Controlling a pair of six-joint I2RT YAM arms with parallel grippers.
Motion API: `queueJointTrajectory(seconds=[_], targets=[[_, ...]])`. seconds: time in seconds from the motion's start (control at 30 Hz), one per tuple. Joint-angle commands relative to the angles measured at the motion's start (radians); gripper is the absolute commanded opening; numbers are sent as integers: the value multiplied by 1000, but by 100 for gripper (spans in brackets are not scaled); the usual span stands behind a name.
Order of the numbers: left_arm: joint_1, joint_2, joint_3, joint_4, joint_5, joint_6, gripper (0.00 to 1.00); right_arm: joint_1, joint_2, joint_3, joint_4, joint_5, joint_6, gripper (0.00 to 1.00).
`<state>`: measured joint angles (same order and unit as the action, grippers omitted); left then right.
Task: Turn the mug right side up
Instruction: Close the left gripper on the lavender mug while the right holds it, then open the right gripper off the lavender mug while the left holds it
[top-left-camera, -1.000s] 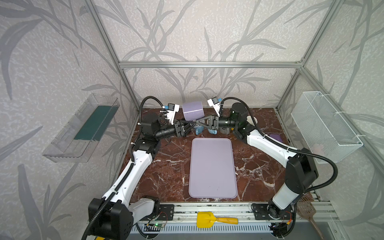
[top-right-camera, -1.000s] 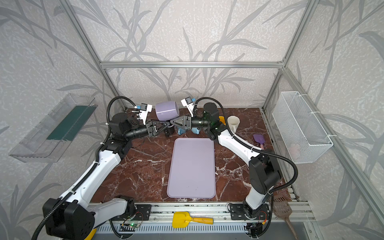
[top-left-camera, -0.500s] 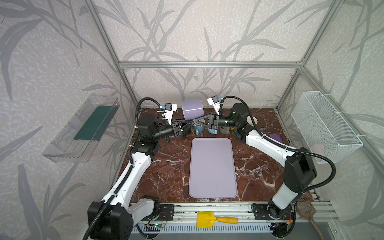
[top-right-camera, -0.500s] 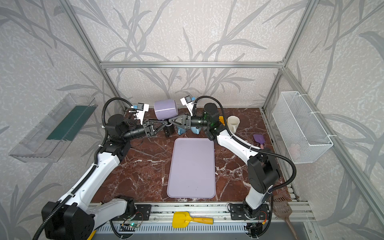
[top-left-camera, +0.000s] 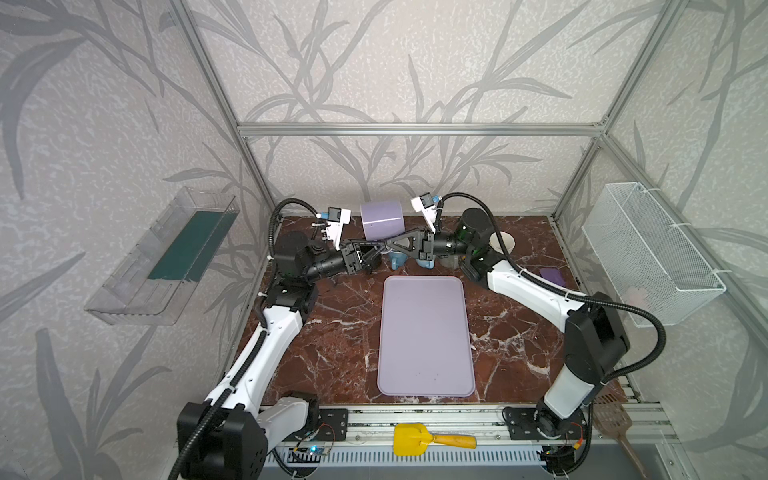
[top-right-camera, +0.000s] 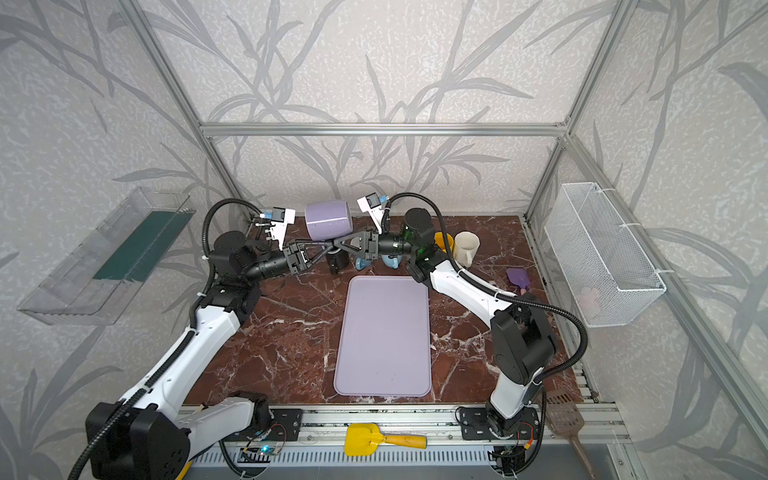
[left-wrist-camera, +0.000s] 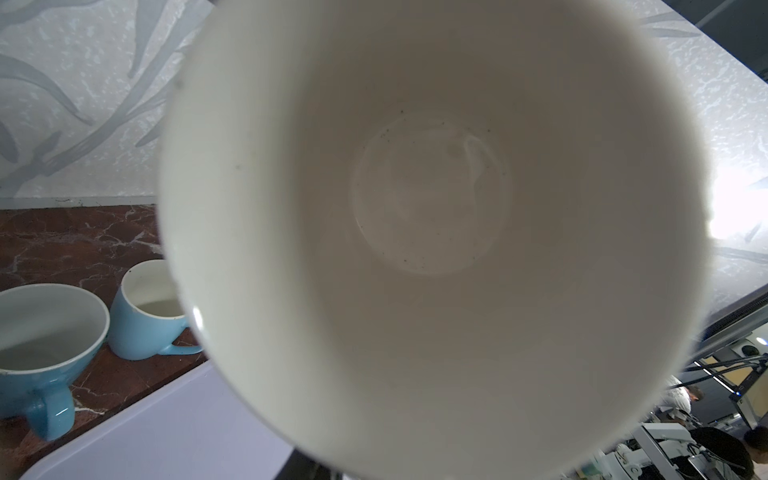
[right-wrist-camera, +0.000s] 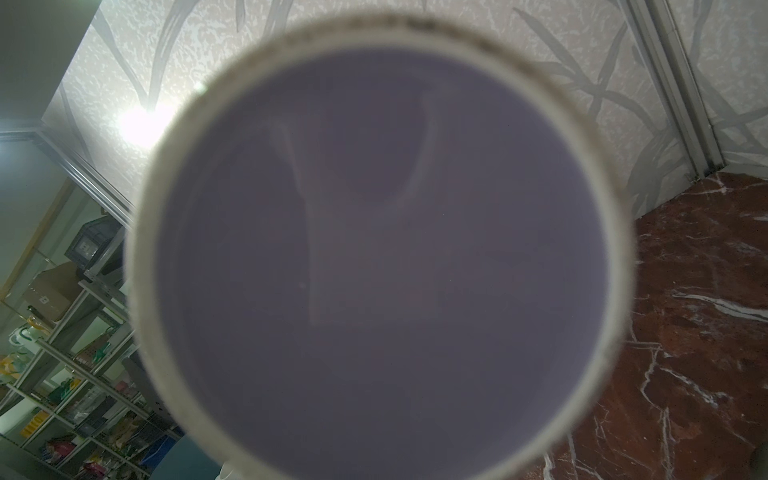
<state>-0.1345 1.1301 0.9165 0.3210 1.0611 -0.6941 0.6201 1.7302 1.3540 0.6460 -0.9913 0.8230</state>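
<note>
Mug (top-left-camera: 381, 222) is off the table (top-left-camera: 345, 332), on its side in mid-air at the back, beyond the tray (top-left-camera: 426, 332). Its mouth faces the left wrist camera, where the white inside (left-wrist-camera: 432, 208) fills the view. Its base (right-wrist-camera: 374, 249) faces the right wrist camera. My read: roughly halfway through the flip.

Right gripper (top-left-camera: 392, 246) has its jaws nearly together under the body, clamped on the mug. Probably the handle, but that's hidden. Left gripper (top-left-camera: 374, 251) tips meet it at the same spot from the opposite side. Can't tell whether its jaws bite or stand clear.

Reads as a handover: one wrist likely can't roll it the whole way.

Both wrists are level and point at each other. Forearms come in roughly horizontal from either side, elbows bent. Upper links slant up from the bases on the front rail.

Two blue mugs (left-wrist-camera: 143, 316) stand upright on the table just below. The lift likely keeps the swing clear of them.
</note>
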Motion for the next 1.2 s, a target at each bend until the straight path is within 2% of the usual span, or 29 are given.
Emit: queueJointTrajectory(seconds=[0.0,0.2,0.4,0.6,0.73,0.83,1.0,1.17], targets=[[4,-37,7,111,24,-14,30,20,6,-2,49,-36,-4,0],[12,-39,-2,134,19,-27,23,21,8,-12,52,-32,-3,0],[21,-39,-5,139,12,-31,0,21,9,-16,50,-33,-5,0],[25,-43,-9,139,7,-31,0,20,8,-12,15,-29,-24,0],[25,-43,-8,138,5,-33,0,20,13,-12,9,-33,-29,19],[27,-43,-11,140,4,-33,0,19,12,-12,7,-33,-31,27],[27,-41,-15,141,3,-31,0,12,9,-22,-9,-31,-45,37],[33,-37,-15,112,-17,-12,0,-4,-6,-59,-12,-9,-50,40]])
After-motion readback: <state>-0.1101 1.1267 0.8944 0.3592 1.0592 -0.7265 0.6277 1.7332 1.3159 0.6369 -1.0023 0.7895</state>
